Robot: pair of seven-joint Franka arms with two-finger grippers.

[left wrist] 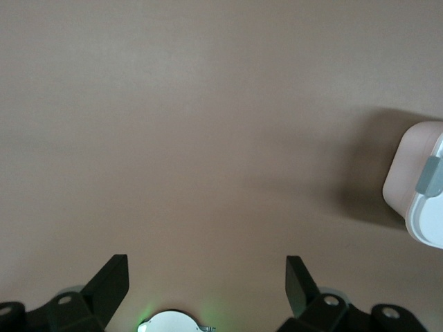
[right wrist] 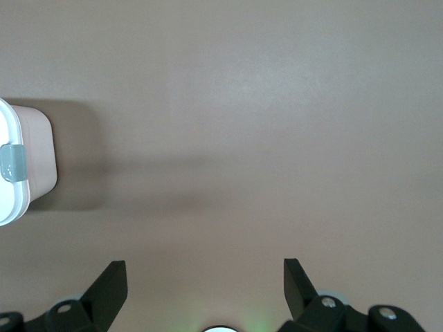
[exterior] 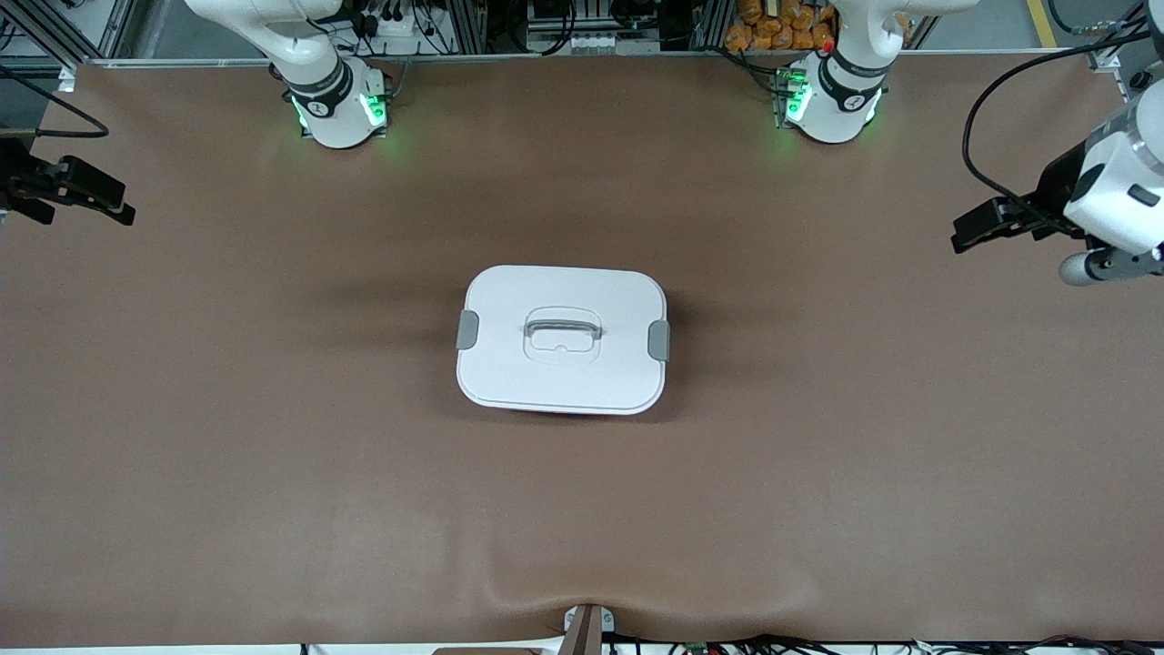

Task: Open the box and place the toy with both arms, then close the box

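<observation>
Plastic box (exterior: pixel 561 339) sits lidded at table centre in the front view, grey clips (exterior: pixel 467 329) at its three and nine o'clock (likely light, stiff, slick); both wrist views show left gripper (left wrist: pixel 208 280) and right gripper (right wrist: pixel 205 283) spread wide, empty over bare table.

A high front camera looks down the whole table (exterior: pixel 273 455) – both wrist cameras look down, each catching the box (exterior: pixel 561 338) edge.

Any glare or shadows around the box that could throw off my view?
Front view: even light, no glare on the box lid, soft shadow beside each clip. Left wrist view: dark shadow beside the box on the table. Right wrist view: the same; both slightly soft.
</observation>
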